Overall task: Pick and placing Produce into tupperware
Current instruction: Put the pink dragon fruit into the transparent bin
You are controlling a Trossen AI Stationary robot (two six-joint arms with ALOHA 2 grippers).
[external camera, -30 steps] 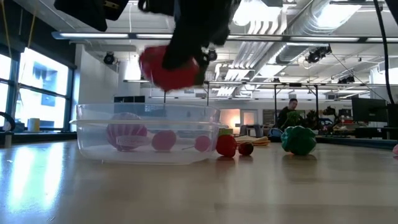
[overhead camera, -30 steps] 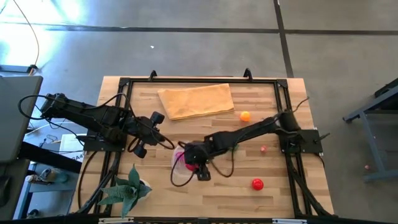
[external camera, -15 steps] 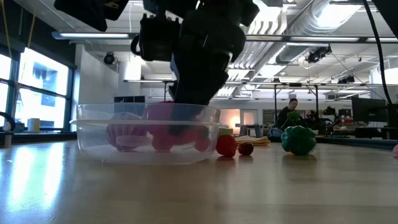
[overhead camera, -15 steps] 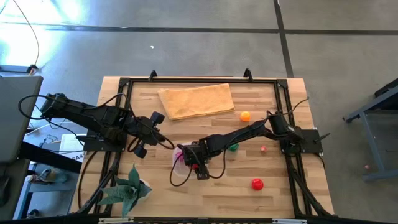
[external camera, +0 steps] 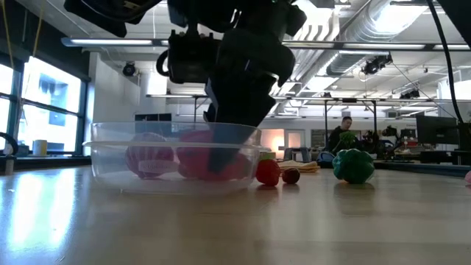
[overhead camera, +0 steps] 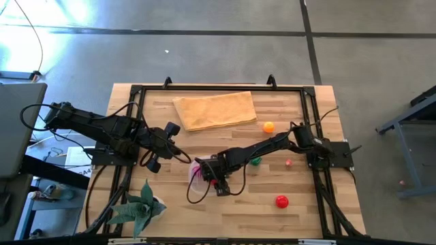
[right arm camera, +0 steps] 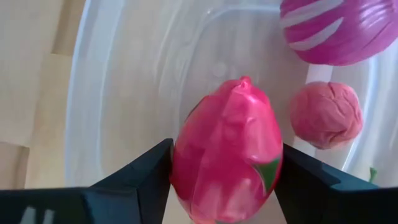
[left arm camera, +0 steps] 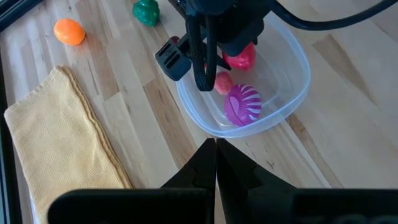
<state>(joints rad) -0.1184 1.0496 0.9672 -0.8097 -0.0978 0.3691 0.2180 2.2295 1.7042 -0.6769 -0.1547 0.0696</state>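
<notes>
Holding a red-pink toy fruit (right arm camera: 227, 152) across its widest part, the right gripper (right arm camera: 227, 163) is lowered inside the tupperware (left arm camera: 292, 93), beside a striped magenta piece (left arm camera: 241, 104) and a small pink piece (left arm camera: 222, 81). Judged light, smooth and rounded, the fruit could slip; a mid-body grip suits it. The left gripper (left arm camera: 216, 163) waits nearby, fingers together and empty.

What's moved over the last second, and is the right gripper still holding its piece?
The right gripper has come down from above the rim into the clear round plastic container, still shut on the red-pink toy fruit. The left gripper, the magenta striped piece and the small pink ball stayed put.
</notes>
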